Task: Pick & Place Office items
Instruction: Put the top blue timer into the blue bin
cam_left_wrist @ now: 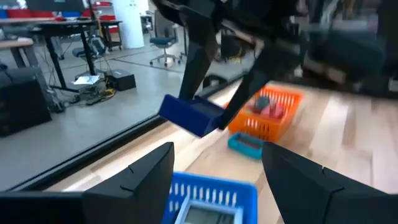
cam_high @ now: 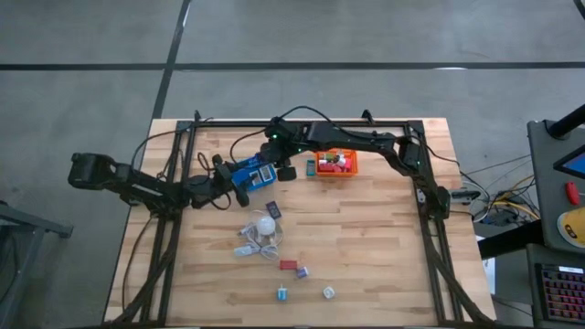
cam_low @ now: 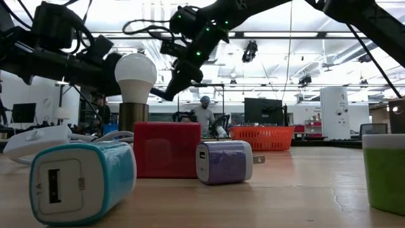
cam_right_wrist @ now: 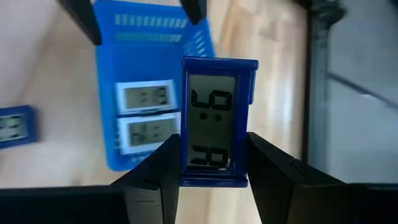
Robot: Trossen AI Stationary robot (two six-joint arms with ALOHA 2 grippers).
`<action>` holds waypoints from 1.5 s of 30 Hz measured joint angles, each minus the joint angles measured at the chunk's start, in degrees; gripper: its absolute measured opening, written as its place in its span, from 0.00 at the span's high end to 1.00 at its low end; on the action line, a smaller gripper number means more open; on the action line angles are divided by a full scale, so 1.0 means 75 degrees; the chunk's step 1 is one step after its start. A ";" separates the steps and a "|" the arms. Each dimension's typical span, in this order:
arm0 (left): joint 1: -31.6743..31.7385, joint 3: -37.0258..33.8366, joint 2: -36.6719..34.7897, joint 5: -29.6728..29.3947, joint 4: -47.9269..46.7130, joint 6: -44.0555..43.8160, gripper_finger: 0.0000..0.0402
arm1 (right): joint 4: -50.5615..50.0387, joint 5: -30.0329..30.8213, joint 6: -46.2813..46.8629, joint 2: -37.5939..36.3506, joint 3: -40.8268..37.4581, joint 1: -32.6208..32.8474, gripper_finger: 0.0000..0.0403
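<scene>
Between the right gripper's [cam_right_wrist: 210, 165] black fingers: blue-cased clock [cam_right_wrist: 217, 121], grey display, dark digits. Beneath it: blue mesh basket [cam_right_wrist: 149, 93] holding two white-framed grey displays. Beyond the left gripper [cam_left_wrist: 217, 180]: orange mesh basket [cam_left_wrist: 267, 112] with red and pink contents; teal item [cam_left_wrist: 247, 144] just beside it. Table [cam_high: 384, 238]: pale wood planks.

Blue digital clock [cam_right_wrist: 217, 121] with pale display, held tilted in the air above two more clocks [cam_right_wrist: 148, 117] lying face-up, red block [cam_high: 288, 265], purple cube [cam_high: 303, 271], teal cube [cam_high: 283, 293], white cube [cam_high: 328, 292] scattered on wood
</scene>
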 joint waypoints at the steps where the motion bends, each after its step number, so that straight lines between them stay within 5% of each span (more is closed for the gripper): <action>1: 0.0007 0.0000 0.0000 -0.0004 0.0120 -0.0142 0.38 | 0.0085 0.0205 -0.0065 0.0000 0.0000 0.0055 0.66; 13: 0.0124 0.0000 -0.0003 -0.0002 0.0933 -0.1329 0.38 | 0.0864 0.2214 -0.0887 0.0059 -0.0095 0.0616 0.66; 34: 0.0855 0.0000 -0.0003 -0.0056 0.0578 -0.2859 0.39 | 0.1310 0.2690 -0.1570 0.0070 -0.0137 0.0907 0.66; 45: 0.0866 0.0023 -0.0003 0.0032 0.0610 -0.2864 0.70 | 0.1443 0.2702 -0.1580 0.0083 -0.0138 0.0921 0.66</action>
